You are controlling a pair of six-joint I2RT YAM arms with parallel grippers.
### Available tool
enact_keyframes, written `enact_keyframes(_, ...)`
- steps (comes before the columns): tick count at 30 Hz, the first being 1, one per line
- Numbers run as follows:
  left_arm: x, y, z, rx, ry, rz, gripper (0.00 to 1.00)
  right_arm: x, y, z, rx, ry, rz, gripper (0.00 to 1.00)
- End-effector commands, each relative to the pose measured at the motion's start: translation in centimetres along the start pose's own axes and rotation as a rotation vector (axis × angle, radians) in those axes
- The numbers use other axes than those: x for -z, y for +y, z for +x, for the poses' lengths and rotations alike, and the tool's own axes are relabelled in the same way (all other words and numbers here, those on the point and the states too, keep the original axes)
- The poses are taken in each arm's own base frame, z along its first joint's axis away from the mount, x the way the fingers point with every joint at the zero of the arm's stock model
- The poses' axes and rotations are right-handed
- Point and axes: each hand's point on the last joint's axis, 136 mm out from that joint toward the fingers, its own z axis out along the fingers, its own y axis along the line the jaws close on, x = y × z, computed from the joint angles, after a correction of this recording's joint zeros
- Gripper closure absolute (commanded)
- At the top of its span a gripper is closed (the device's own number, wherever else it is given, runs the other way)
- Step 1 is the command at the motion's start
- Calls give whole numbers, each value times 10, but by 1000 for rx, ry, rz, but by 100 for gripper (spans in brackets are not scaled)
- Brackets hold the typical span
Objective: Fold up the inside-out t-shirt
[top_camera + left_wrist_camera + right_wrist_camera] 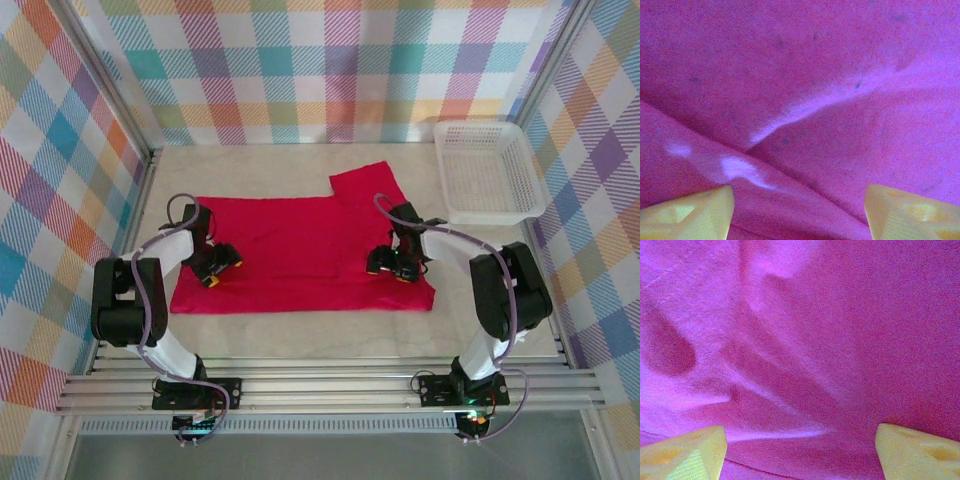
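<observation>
The inside-out t-shirt (300, 250) lies spread flat across the table, bright red, with one sleeve flap sticking out at the back right. My left gripper (217, 268) hovers low over the shirt's left part, its yellow fingers (695, 215) spread wide over creased cloth (805, 130) with nothing between them. Over the shirt's right part sits my right gripper (390, 264), open too, with its yellow fingertips (920, 452) set far apart above wrinkled fabric (800, 365).
A white mesh basket (487, 170) stands at the back right, just beyond the shirt's sleeve. Bare beige table (250, 170) shows behind the shirt and along its front edge. Plaid walls (60, 170) close in the left, right and back.
</observation>
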Motion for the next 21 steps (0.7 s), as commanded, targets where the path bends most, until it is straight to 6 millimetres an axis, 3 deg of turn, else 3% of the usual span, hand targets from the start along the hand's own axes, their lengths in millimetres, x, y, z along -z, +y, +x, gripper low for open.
enact_keyframes(1, 37, -19, -28, -41, -94, 2, 25, 29, 14, -27, 27, -54, 14, 21)
enact_keyframes(5, 82, -64, -107, -62, -251, 43, 22, 63, 51, -106, 92, -199, 2, 21)
enact_keyframes(7, 87, -82, -144, -59, -274, 63, 24, 73, 56, -148, 101, -275, 43, 21)
enact_keyframes(11, 73, -102, -202, -89, -262, 36, 35, 76, 58, -223, 96, -409, 88, 21)
enact_keyframes(16, 46, -101, -237, -108, -264, -11, 38, 65, 54, -286, 61, -509, 67, 21)
enact_keyframes(21, 18, -80, -247, -94, -249, -66, 39, 37, 39, -323, 38, -527, 60, 21)
